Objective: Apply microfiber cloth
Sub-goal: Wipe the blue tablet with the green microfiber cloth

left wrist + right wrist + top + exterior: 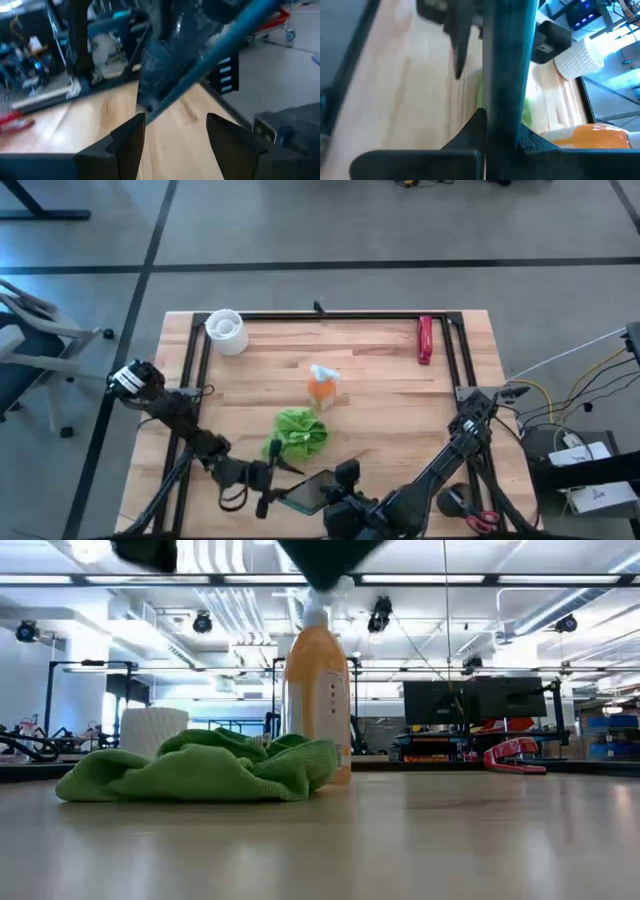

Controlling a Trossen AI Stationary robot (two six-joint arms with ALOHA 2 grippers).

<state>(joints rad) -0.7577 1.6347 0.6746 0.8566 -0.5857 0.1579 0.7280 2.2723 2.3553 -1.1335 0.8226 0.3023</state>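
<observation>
Wrinkly lime-green microfiber cloth [300, 432] lay bunched on the wooden desk [380, 395], just in front of the orange bottle with white top [322, 387]. Right pincer [501, 131] was clamped on a black rectangular slab [311, 491] at the near edge. Left pincer [176, 131] stood apart beside it.

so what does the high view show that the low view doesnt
Only the high view shows both arms: the left tool and right tool meet at a dark slab held tilted at the near table edge, plus the wooden table's black frame. Only the low view shows the room behind, with monitors. Both show the microfiber cloth, orange bottle, white roll and red tool.
</observation>
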